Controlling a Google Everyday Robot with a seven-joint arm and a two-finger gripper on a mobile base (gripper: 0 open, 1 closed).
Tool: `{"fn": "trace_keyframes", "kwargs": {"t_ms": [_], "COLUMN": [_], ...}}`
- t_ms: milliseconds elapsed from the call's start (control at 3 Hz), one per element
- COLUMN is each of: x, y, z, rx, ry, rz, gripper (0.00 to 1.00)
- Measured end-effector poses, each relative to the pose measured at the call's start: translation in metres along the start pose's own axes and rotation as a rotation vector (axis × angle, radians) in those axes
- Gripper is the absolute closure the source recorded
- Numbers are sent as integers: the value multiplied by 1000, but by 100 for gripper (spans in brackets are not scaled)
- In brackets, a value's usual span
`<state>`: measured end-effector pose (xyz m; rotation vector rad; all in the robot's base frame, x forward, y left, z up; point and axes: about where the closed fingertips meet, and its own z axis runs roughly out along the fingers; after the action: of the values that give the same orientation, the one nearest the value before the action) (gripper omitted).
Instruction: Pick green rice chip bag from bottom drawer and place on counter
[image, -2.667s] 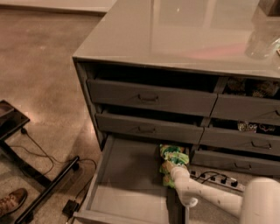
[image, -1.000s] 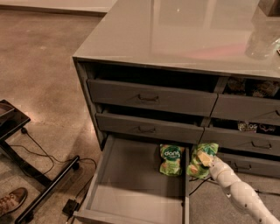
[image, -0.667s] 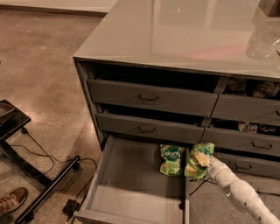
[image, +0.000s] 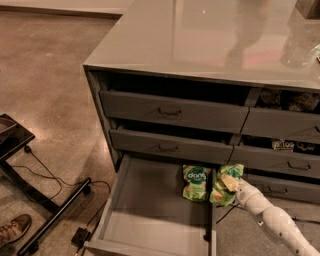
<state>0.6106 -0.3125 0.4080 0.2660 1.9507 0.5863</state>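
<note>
Fingers (image: 235, 187) pinch green rice chip bag (image: 221, 193); gripper (image: 231, 186) at bottom drawer's (image: 150, 202) right edge, another green pouch (image: 196, 183) inside.

The one camera looks steeply down from above and in front of the glossy grey desk (image: 200, 35) and its grey metal drawer cabinet (image: 170, 112). It sits fairly near and sees the front at a slant. The pulled-out grey bottom drawer (image: 150, 210) fills the lower middle, with brown polished floor (image: 50, 65) at left. The white gripper (image: 232, 186) reaches in from the lower right corner, closed on a crinkly light-green snack bag (image: 220, 192).
</note>
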Motion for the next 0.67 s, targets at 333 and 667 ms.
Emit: {"fn": "trace_keyframes", "kwargs": {"t_ms": [333, 667], "x": [12, 25], "y": [31, 68], "z": [-25, -61], "rx": [-80, -207], "ry": [51, 116], "rz": [-28, -7], "gripper": [100, 100]}}
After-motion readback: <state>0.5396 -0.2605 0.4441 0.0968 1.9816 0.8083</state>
